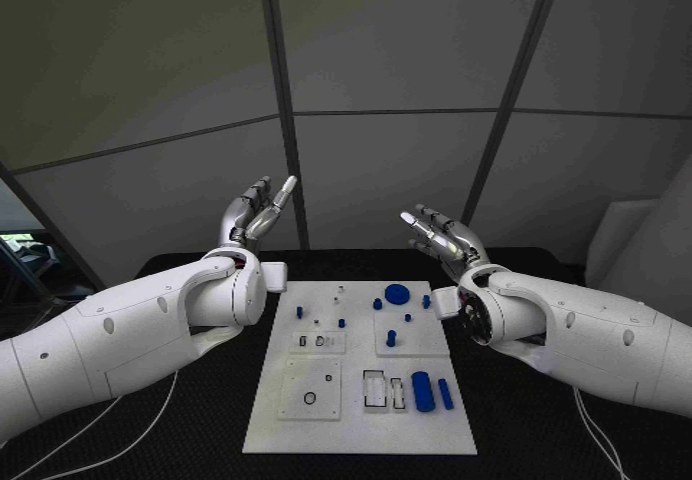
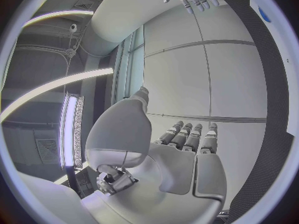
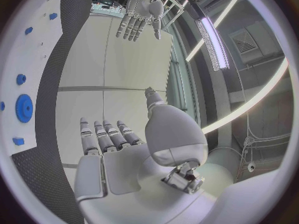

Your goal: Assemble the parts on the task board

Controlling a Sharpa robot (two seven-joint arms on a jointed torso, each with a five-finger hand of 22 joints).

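Task board (image 1: 361, 420) near edge visible; small parts (image 1: 340, 322) indistinct

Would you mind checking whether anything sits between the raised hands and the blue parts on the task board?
Nothing visible does. The left hand and right hand are both raised, open, above the far end of the task board; only open air lies between them and the blue parts.

The head camera looks down from above at the black worktop (image 1: 188, 420) and white task board (image 1: 361, 420). Each wrist camera sits close behind its own robot hand, facing the grey wall; both also catch the opposite robot hand.
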